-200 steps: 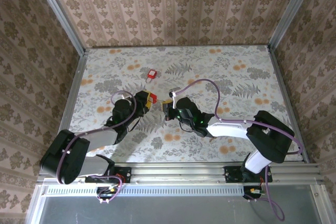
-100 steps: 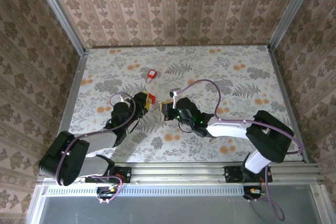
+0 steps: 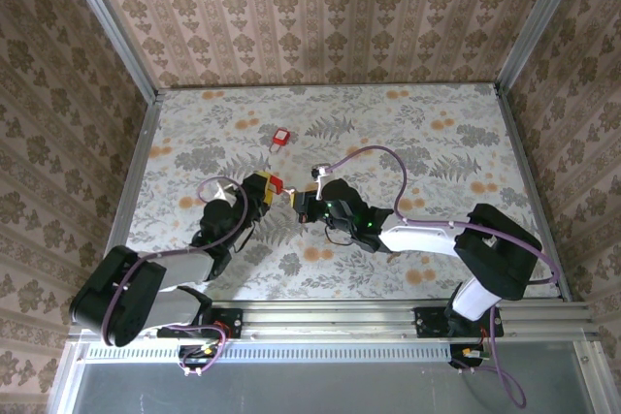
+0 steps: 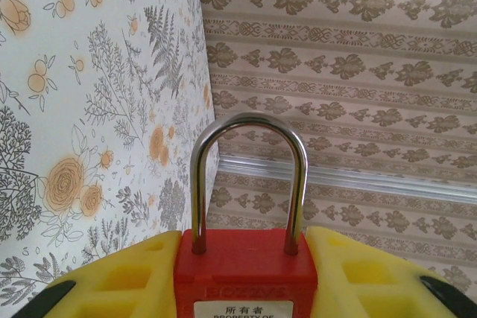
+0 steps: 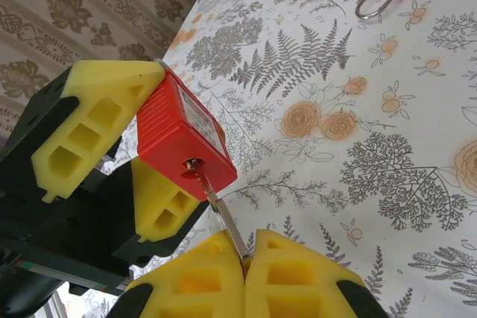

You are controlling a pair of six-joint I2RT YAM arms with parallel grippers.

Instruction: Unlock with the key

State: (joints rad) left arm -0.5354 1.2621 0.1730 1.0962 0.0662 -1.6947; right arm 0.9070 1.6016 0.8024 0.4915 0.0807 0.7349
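— Step in hand?
— Key into lock. Right end effector [image 5: 244, 258] pinched together on the key [image 5: 222, 217], tip seemingly in the keyhole of the red padlock [image 5: 181, 138]. Left end effector [image 4: 244, 281] clamped around that padlock, shackle [image 4: 248, 176] seated.
— Next?
— Probably a twist of the key, padlock held firm. Spare padlock [image 3: 281, 137] farther off on the surface [image 3: 437, 143].

The key [image 5: 220, 215] is a thin, silvery metal blade held at a slant. Its tip sits in the keyhole on the base of a red padlock [image 5: 181, 141], and its head is pinched in the right tool [image 5: 244, 262].
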